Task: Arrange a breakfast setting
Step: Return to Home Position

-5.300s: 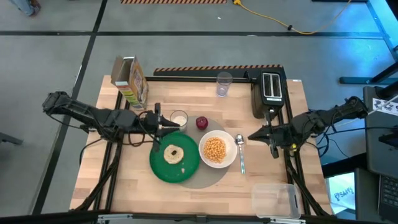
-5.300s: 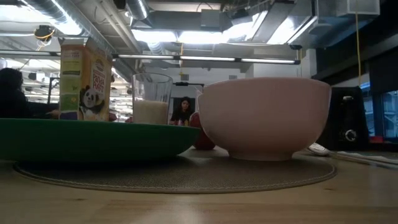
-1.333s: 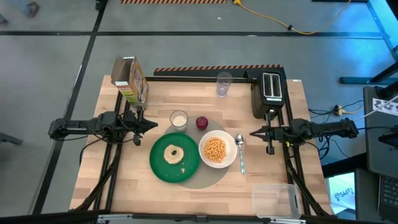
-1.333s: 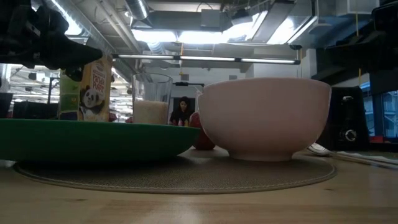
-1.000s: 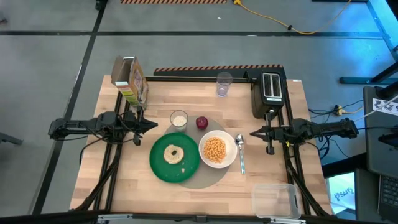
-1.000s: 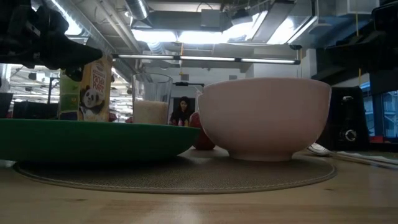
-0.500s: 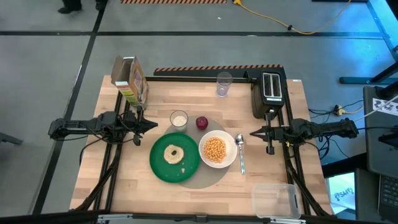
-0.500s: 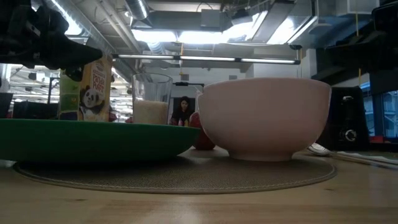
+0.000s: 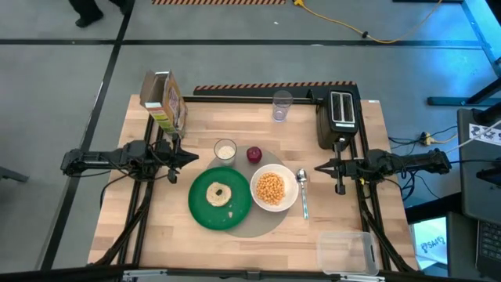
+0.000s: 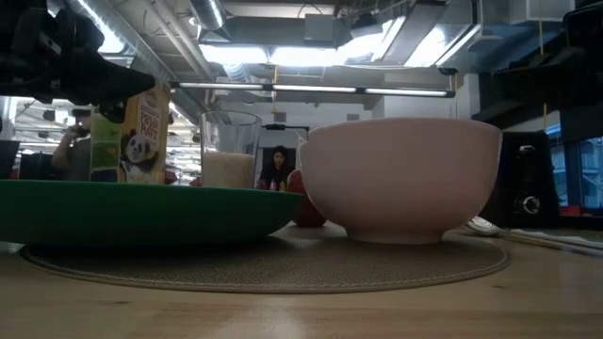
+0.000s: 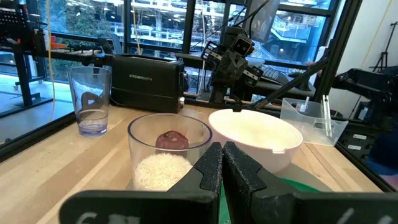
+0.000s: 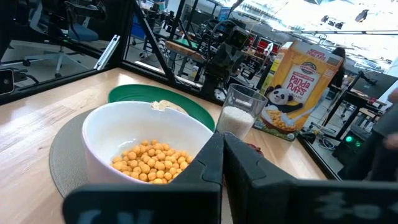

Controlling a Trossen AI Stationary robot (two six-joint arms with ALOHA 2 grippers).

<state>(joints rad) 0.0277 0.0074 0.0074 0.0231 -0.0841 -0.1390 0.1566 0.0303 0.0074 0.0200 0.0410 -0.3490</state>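
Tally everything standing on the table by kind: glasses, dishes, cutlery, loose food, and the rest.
Glasses: 2 (milk glass, empty glass)
Dishes: 2 (green plate, white bowl)
Cutlery: 1 (spoon)
Loose food: 2 (apple, bagel)
Other: 4 (mat, cereal box, toaster, plastic container)
Total: 11

Mat (image 9: 262,223) mid-tabletop (image 9: 156,235), between my left gripper (image 9: 194,157) and right gripper (image 9: 319,167). On it: plate (image 9: 200,211) left, bagel (image 9: 218,194) on top, bowl (image 9: 254,190) just beside on the right. Spoon (image 9: 303,192) right of bowl. Behind them, milk glass (image 9: 225,150) left of apple (image 9: 254,154).
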